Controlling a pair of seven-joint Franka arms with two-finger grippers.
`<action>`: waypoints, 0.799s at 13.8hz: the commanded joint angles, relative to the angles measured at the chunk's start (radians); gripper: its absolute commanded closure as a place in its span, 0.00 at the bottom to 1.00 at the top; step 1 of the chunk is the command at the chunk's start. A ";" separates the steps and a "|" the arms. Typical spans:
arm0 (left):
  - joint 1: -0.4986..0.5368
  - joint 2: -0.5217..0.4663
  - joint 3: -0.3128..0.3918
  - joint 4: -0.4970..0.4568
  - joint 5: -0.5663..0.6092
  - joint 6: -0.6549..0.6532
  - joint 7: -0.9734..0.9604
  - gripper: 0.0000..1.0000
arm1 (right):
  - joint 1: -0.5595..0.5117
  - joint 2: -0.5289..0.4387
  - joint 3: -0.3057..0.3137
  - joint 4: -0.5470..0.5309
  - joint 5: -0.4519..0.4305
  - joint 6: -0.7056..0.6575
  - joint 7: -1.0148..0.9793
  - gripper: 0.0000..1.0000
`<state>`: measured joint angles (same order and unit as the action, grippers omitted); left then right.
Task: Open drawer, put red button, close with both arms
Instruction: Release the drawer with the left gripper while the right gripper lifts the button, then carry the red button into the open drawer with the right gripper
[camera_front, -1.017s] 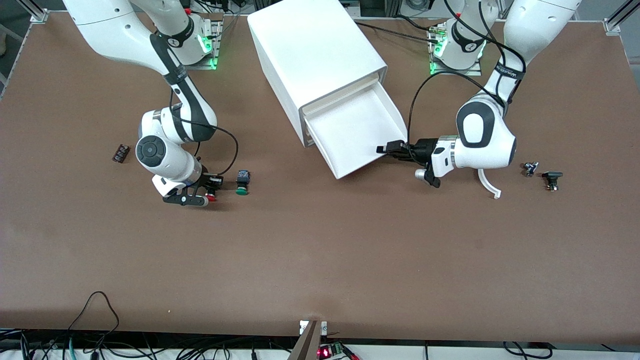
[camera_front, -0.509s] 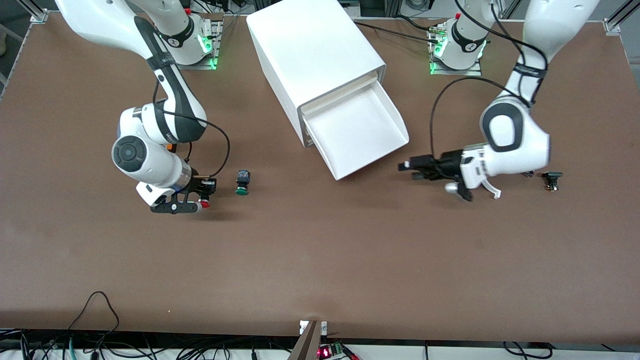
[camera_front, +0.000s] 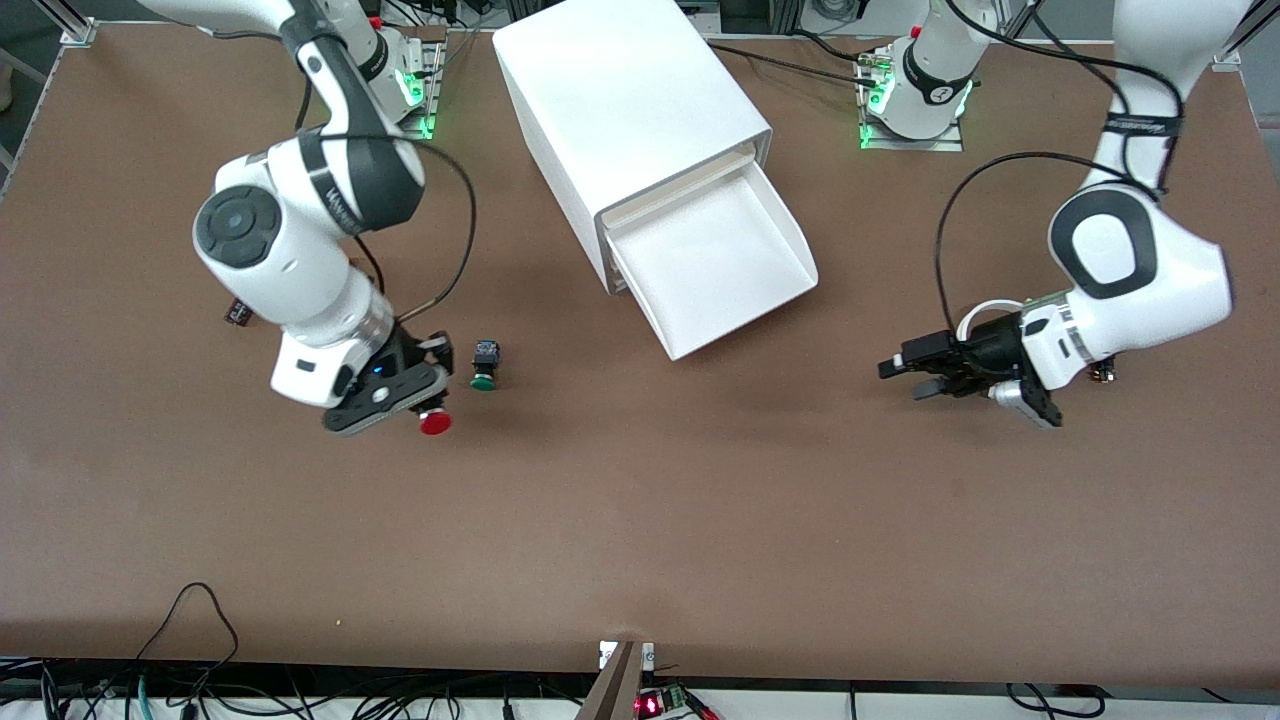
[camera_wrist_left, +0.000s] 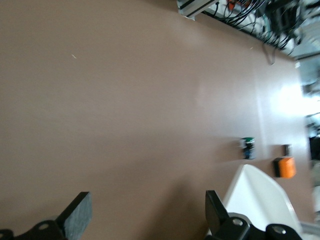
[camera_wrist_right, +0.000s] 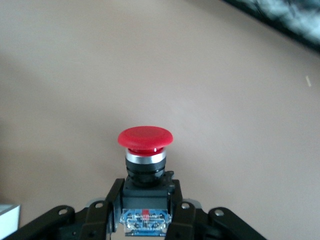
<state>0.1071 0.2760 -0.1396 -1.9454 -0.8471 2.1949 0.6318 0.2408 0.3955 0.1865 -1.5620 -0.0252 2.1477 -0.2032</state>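
It was a robotics lab: two white Franka arms (camera_front: 300, 250) stood bolted along the top of a brown tabletop (camera_front: 640, 520), with cables (camera_front: 200, 680) and aluminium framing (camera_front: 75, 20) at its edges.

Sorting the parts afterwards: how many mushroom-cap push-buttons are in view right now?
2. The red button is held in the right end effector, lifted over the table. The green button lies on the table beside it. Small parts under the left arm are partly hidden.

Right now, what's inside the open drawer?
The drawer shows only its bare white floor; nothing lies in it. Its back end is covered by the cabinet. The red button is in the right tool, in the air over the table.
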 joint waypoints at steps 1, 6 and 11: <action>0.020 -0.069 0.026 0.055 0.216 -0.041 -0.014 0.00 | 0.012 0.022 0.121 0.082 -0.016 -0.020 -0.194 0.64; 0.017 -0.168 0.045 0.163 0.676 -0.165 -0.032 0.00 | 0.166 0.074 0.154 0.135 -0.038 -0.020 -0.304 0.63; 0.003 -0.309 0.048 0.164 0.813 -0.371 -0.340 0.00 | 0.279 0.143 0.156 0.194 -0.038 -0.026 -0.502 0.63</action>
<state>0.1232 0.0221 -0.0933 -1.7731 -0.1063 1.8776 0.3983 0.4715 0.4876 0.3447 -1.4445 -0.0535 2.1474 -0.6561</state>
